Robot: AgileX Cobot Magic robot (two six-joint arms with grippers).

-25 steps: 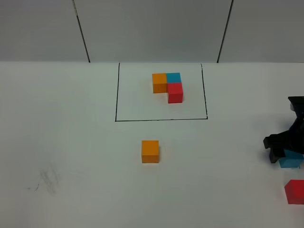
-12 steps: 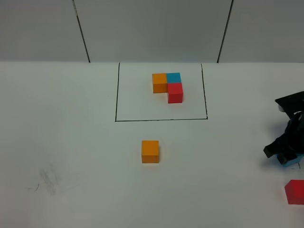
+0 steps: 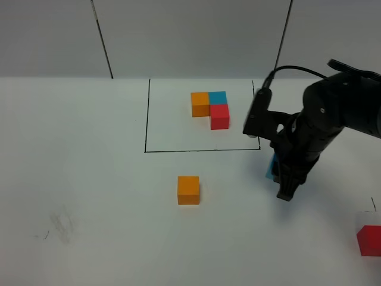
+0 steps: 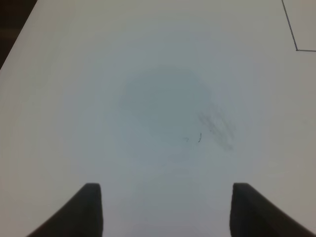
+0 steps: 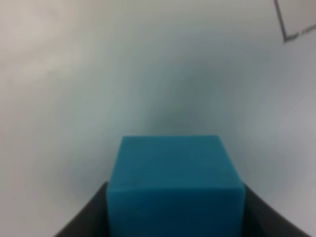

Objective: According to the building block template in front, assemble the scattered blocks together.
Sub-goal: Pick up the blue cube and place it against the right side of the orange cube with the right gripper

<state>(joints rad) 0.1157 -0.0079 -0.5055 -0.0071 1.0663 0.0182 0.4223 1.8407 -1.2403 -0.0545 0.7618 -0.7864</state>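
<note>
clamping the blue block (image 5: 175, 177), the right claw (image 5: 175, 217) hangs near the template (image 3: 210, 107); left claw (image 4: 165, 212) apart.

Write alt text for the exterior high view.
The right gripper holds a blue cube, right of a loose orange cube on the white table. Behind, a black outline frames an L of three cubes; a red cube sits far right.

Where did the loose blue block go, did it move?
Yes. The loose blue block, shut in the right gripper, moved left, away from the loose red block at the right edge, toward the loose orange block.
</note>
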